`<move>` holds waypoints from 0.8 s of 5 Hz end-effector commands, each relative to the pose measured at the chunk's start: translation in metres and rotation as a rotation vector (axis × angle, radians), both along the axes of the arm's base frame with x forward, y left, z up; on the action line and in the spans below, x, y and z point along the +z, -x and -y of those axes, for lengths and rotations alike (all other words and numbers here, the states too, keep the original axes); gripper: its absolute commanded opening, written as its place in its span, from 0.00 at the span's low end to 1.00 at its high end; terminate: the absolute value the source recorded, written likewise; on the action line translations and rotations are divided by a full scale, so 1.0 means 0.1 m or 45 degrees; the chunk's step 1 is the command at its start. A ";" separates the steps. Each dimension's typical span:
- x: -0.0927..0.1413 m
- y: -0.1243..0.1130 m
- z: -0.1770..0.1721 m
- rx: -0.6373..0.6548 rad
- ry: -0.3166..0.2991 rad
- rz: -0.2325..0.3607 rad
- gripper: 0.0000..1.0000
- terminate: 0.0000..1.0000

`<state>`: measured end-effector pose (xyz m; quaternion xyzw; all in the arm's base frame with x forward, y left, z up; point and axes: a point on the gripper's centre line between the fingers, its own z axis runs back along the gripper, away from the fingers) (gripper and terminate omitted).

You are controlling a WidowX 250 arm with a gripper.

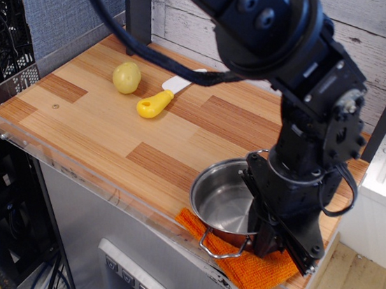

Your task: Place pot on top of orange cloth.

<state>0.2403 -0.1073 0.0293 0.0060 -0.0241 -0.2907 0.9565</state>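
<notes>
A wooden table (pixel 96 126) of striped light and dark planks fills most of the view, edged along its front and left by a clear plastic rim; above its right half looms the black robot arm (pixel 289 50), thick dark cables trailing from it toward the upper left; the arm bends down to the table's front right corner, where its gripper (pixel 262 220) reaches into the pot (pixel 222 203); the jaws appear clamped on the pot's right wall, though the arm's own body hides most of the contact. The pot, shallow, round and shiny, sits over the orange cloth (pixel 255 268), its base seemingly resting on the fabric or just above it, which of the two cannot be told; one wire loop handle juts toward the front edge, over the cloth's near side; the cloth shows beneath the pot's front and right, its corner reaching the table's front rim. Well apart, near the back left, lies a knife (pixel 164 93) with a yellow handle and a white blade; just beside its handle, to the left, rests a small yellow potato (pixel 126 77).
</notes>
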 end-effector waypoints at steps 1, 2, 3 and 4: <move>0.39 -0.03 -0.15 0.062 0.054 0.117 1.00 0.00; 0.62 -0.06 -0.20 0.070 0.116 0.162 1.00 0.00; 1.00 -0.11 -0.36 0.142 0.201 0.231 1.00 0.00; 1.38 -0.14 -0.85 0.427 0.174 0.303 1.00 0.00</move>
